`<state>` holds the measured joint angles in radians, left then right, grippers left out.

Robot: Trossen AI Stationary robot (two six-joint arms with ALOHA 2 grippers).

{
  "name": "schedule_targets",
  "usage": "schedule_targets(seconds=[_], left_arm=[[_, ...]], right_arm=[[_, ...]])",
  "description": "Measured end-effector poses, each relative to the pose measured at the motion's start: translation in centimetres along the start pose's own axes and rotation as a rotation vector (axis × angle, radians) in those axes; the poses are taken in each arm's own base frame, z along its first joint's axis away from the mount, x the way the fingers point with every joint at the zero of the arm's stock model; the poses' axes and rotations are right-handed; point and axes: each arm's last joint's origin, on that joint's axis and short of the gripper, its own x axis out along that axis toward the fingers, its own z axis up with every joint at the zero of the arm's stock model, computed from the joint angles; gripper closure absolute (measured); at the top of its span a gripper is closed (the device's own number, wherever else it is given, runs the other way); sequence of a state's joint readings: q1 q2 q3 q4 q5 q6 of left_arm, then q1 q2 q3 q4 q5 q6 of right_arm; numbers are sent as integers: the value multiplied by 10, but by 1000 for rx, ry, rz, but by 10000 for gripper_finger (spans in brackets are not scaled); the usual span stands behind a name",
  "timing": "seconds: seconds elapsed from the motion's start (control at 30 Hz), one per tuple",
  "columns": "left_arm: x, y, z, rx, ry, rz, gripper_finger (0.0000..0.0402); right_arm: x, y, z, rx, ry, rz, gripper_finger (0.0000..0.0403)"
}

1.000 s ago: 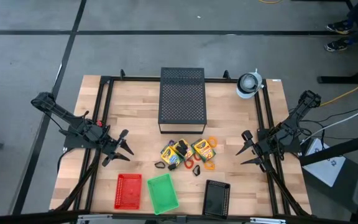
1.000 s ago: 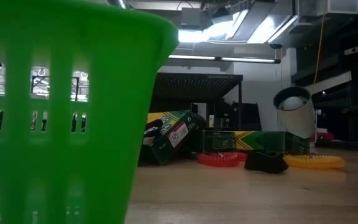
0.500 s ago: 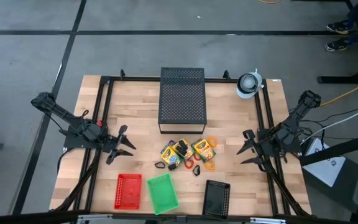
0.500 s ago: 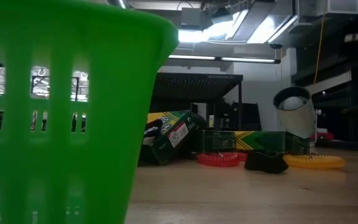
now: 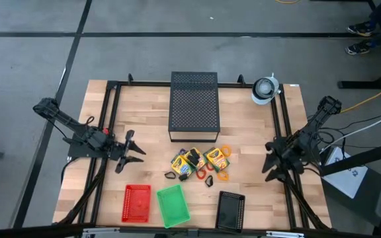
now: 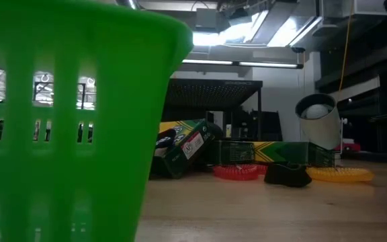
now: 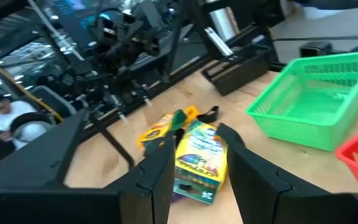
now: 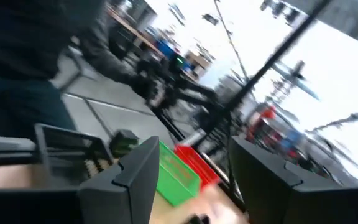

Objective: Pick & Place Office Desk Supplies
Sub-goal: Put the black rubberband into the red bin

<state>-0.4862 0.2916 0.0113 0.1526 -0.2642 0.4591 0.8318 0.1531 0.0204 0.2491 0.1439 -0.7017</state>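
From above I see three yellow-and-green cardboard crayon boxes clustered just below the black perforated metal box, lying at differing angles. My left tool sits left of them, fingers apart, empty; right tool opposite, open. Left wrist view: one box lies between my fingers.

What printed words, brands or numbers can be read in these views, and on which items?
Crayola and 24 can be read on a crayon box.
Crayon boxes: yellow-and-green packs with printing, too small in the high view but readable in the left wrist view.
White label on the tilted box: print is there, too small to read.
Baskets and black perforated box: no lettering visible.
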Motion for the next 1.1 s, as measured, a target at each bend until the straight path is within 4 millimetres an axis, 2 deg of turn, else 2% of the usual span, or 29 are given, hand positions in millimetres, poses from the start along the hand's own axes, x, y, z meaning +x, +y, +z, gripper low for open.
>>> schedule_targets(seconds=[0.13, 0.27, 0.37, 0.53, 0.67, 0.77, 0.9, 1.1], left_arm=[[0, 1, 1, 61, -7, 23, 258], [-1, 6, 9, 75, -78, 83, 258], [-2, 9, 17, -33, -178, 75, 258], [-8, 15, 35, -229, -428, 16, 258], [-11, 15, 41, -334, -513, -77, 258], [-13, 19, 45, -361, -566, -54, 258], [-14, 18, 46, -427, -589, -116, 258], [-14, 17, 46, -432, -597, -162, 258]], right_arm=[[0, -7, 2, 24, 37, -148, 207], [-3, -19, 7, 65, 76, -377, 207], [-6, -27, 8, 121, 103, -520, 207], [-7, -30, 1, 252, 169, -620, 207], [-6, -29, -1, 354, 139, -597, 207], [-5, -28, -1, 393, 115, -556, 207], [-2, -20, -4, 389, 93, -374, 207], [0, -11, -1, 375, -27, -86, 207]])
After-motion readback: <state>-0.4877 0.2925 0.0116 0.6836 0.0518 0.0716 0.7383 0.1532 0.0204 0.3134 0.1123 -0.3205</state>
